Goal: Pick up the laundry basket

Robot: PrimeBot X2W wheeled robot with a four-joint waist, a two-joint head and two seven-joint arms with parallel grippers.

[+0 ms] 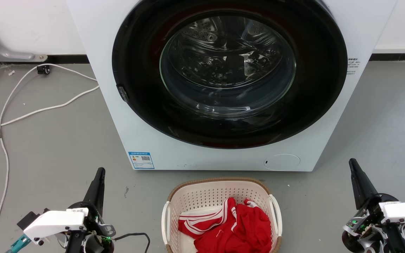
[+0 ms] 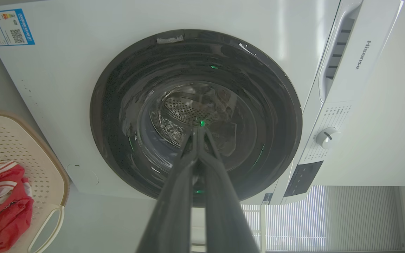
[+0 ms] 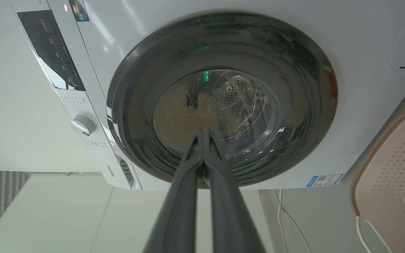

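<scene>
Basket position: the laundry basket (image 1: 206,196) sits on the floor just in front of the washer (image 1: 188,154), between both arms, with red clothing (image 1: 244,228) inside. Left gripper (image 1: 99,174) and right gripper (image 1: 353,166) stand well apart from it, each with its 2 fingers pressed together. Hazard, as I judge it: fingers not spread would push the white loop handles (image 1: 277,218) aside, and an uneven 2-sided lift could tilt the basket and spill the clothing.
</scene>
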